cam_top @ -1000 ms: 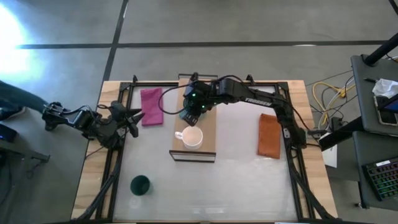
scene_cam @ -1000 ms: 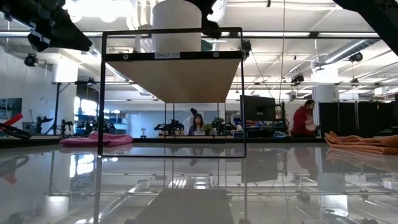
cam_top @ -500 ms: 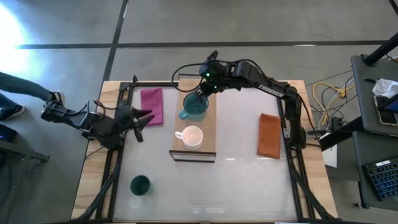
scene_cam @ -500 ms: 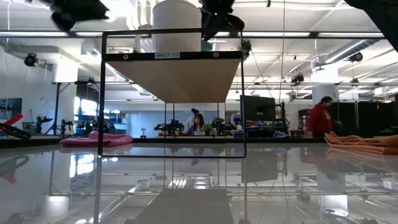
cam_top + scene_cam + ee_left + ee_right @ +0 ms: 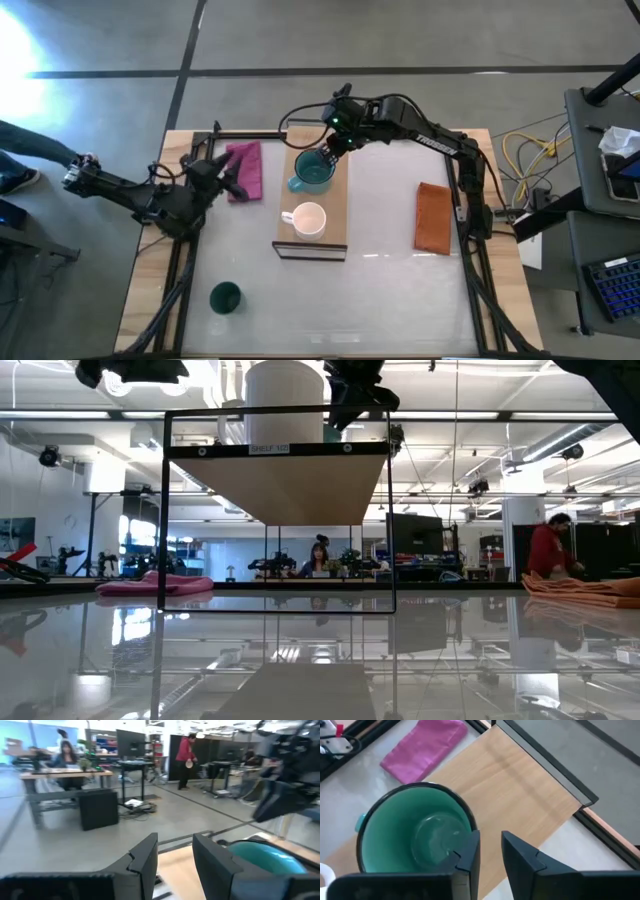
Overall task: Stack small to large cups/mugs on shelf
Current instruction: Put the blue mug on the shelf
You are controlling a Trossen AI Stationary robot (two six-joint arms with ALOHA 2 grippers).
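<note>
The light-wood shelf (image 5: 335, 200) stands mid-table. The teal mug (image 5: 312, 172) stands upright on the shelf's far half, with its handle toward the left. The white mug (image 5: 309, 220) stands upright on the near half. The dark green cup (image 5: 225, 297) stands on the table at the near left. My right gripper (image 5: 331, 149) hovers by the teal mug's far rim, narrowly open and empty. In its wrist view (image 5: 490, 847) it looks down into the teal mug (image 5: 415, 840). My left gripper (image 5: 236, 184) is open and empty over the pink cloth, left of the shelf. Its wrist view (image 5: 175, 865) shows the teal mug (image 5: 265, 857).
A pink cloth (image 5: 246, 165) lies left of the shelf under my left gripper. An orange cloth (image 5: 433, 217) lies toward the table's right edge. A dark frame rail (image 5: 190, 270) runs round the table. People move in the room beyond.
My right gripper, which covered the teal mug a second ago, has drawn back up and toward the far edge; the mug stays upright on the shelf. My left gripper has moved a little toward the shelf and the far edge, over the pink cloth.
</note>
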